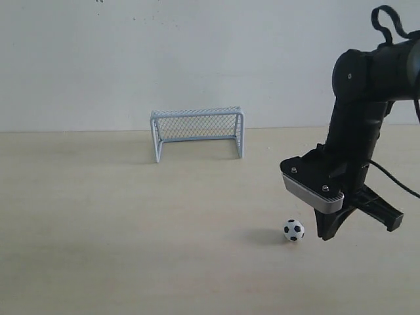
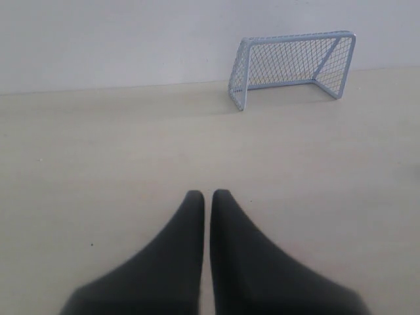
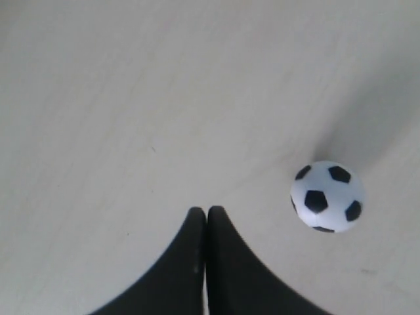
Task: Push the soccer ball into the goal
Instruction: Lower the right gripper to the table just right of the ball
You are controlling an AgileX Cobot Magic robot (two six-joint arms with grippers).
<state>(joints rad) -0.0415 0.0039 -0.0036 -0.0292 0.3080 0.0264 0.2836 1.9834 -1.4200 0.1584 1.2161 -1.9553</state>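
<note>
The right jaws are seen pressed together, empty, low over the worktop [image 1: 131, 249]; the soccer ball [image 1: 294, 230] lies just beside them, toward the front right corner. The left jaws are likewise pressed together, empty. The goal [image 1: 197, 133] is set mid far edge

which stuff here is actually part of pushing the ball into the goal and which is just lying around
For the job: small white soccer ball with black patches; white-framed mesh goal; black right tool, shut, beside the ball.
Just there: black left tool, shut; pale wooden table; plain white wall.
</note>
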